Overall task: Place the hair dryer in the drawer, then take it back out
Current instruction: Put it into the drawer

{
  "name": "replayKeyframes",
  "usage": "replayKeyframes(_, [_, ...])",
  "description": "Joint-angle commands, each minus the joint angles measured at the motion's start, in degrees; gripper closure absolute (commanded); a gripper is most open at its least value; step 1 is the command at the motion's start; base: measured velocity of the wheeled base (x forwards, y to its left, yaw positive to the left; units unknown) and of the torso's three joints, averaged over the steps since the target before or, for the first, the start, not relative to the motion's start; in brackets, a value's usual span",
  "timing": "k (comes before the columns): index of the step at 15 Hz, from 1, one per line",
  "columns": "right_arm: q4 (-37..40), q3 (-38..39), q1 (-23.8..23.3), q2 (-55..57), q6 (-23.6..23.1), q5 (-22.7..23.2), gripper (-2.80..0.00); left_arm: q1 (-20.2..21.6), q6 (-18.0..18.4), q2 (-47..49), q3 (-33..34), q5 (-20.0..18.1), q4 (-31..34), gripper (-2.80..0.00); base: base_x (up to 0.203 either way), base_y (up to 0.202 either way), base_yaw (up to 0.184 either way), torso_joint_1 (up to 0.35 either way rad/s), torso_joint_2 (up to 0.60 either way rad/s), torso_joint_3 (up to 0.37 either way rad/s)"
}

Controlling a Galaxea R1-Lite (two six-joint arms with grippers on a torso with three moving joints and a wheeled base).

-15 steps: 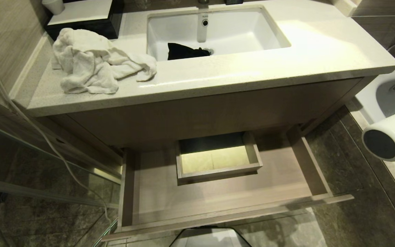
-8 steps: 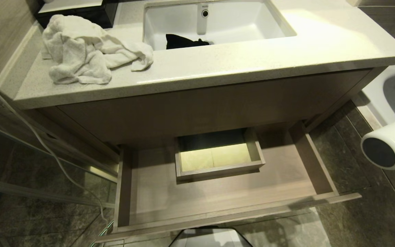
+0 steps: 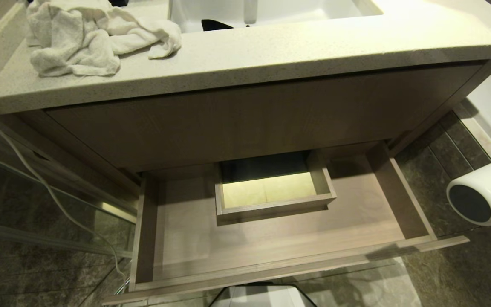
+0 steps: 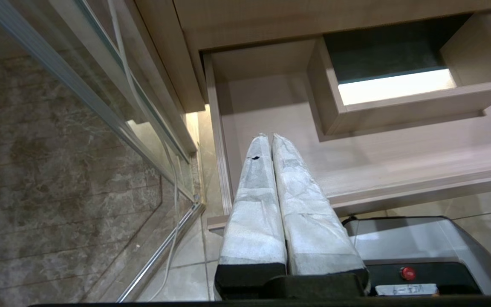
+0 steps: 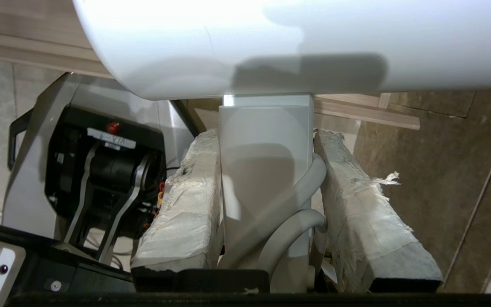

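Hair dryer [image 3: 484, 194] up in the air, right of the open drawer [image 3: 271, 251] and above the dark floor tiles [image 3: 463, 264], dark round end facing the drawer! Right gripper [image 5: 267, 136] pinches its white handle and grey cord [image 5: 301, 187] between taped fingers [image 5: 186, 200]. Left gripper [image 4: 269, 138], fingers pressed together, hangs over the drawer's left front corner. White towel [image 3: 88, 34] crumpled on the countertop [image 3: 313, 47].
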Motion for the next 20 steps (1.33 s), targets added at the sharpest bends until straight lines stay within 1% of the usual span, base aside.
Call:
replayKeyframes(1, [-0.42,1.23,0.95,-0.74,0.15,0.15,0.00,0.00,0.00,0.00,0.08,0.00,-0.01,0.00,0.000,0.000,0.000,-0.306,0.54,0.226])
replayKeyframes(2, [-1.39,1.88,1.29,-0.83,0.25,0.15,0.00,0.00,0.00,0.00,0.09,0.00,-0.01,0.00,0.000,0.000,0.000,-0.325,0.53,0.226])
replayKeyframes(8, [-1.60,4.36,2.09,-2.41,0.33,0.15,0.00,0.00,0.00,0.00,0.00,0.00,-0.01,0.00,0.000,0.000,0.000,-0.308,0.50,0.202])
replayKeyframes(12, [-2.42,5.28,2.09,-0.42,0.08,0.06,0.00,0.00,0.00,0.00,0.08,0.00,-0.01,0.00,0.000,0.000,0.000,-0.305,0.44,0.136])
replayKeyframes(16, [-2.66,6.30,2.06,3.87,0.06,0.10,0.00,0.00,0.00,0.00,0.09,0.00,-0.01,0.00,0.000,0.000,0.000,-0.002,0.16,0.177])
replayKeyframes(20, [-4.78,3.25,1.63,14.51,0.29,-0.06,0.00,0.00,0.00,-0.01,0.09,0.00,-0.01,0.00,0.000,0.000,0.000,0.047,0.04,0.077])
